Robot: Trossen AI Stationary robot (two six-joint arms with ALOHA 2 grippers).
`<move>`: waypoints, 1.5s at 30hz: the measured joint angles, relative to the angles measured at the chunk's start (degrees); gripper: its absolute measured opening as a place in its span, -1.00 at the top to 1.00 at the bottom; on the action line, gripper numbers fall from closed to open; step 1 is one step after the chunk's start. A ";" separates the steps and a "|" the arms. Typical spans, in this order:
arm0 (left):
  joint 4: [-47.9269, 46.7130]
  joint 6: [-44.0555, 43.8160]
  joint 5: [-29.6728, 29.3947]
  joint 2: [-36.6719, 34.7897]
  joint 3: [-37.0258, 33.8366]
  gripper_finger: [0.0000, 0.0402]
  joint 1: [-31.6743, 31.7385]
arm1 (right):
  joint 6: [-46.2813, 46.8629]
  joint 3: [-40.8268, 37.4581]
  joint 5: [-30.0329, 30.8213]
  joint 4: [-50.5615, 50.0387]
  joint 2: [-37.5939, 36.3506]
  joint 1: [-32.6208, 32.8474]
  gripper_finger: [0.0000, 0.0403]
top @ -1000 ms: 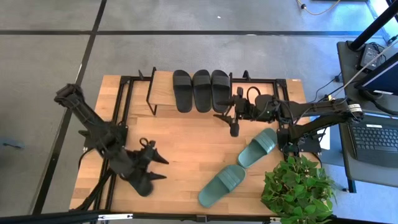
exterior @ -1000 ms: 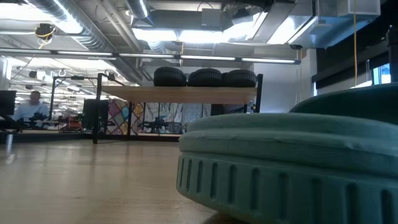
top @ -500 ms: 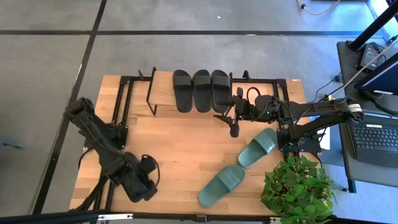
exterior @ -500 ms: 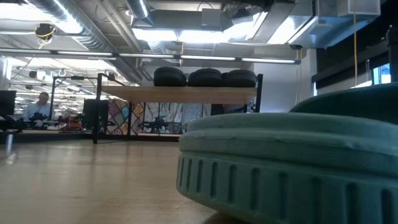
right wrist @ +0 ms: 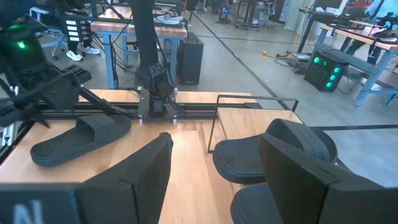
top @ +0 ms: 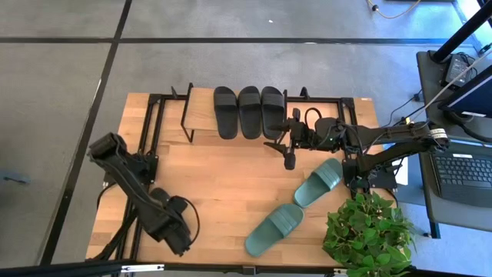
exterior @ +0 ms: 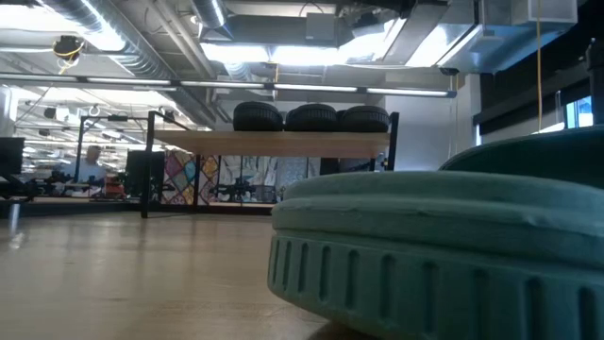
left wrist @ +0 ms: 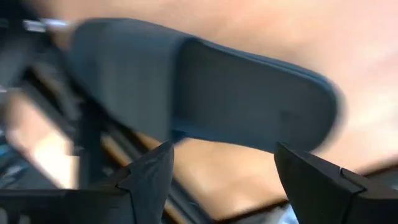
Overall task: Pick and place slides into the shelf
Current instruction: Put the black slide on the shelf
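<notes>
Left gripper [left wrist: 217,168], fingers spread, hovers over a black slide [left wrist: 205,93] (prob. lining up for grab); right gripper [right wrist: 211,168] waits spread nr shelf [top: 201,115].

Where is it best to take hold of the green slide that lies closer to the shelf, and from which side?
Grip the green slide across its narrow width, near the middle, coming straight down from above. It lies flat and diagonal on the table with both long edges free, so a crosswise grip should probably fit.
</notes>
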 joint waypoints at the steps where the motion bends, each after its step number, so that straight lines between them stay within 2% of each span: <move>1: -1.49 0.00 0.00 0.23 0.00 -0.33 0.00 | 0.00 0.00 0.01 0.01 0.00 0.00 -0.19; 5: -5.19 0.78 -0.15 0.49 0.00 -0.34 0.00 | 0.04 0.00 0.01 0.02 0.00 0.00 -0.19; 15: -5.11 2.95 -1.05 0.49 -0.07 -0.34 0.00 | 0.02 0.00 0.01 0.02 0.00 -0.53 -0.19; 23: -4.71 0.69 -0.37 0.49 -3.01 -0.34 0.00 | 0.00 0.00 0.01 0.02 0.00 -1.14 -0.19; 45: 1.39 0.22 -1.13 0.49 -3.48 -0.34 0.07 | -0.20 0.00 0.03 0.02 0.02 -1.14 -0.19</move>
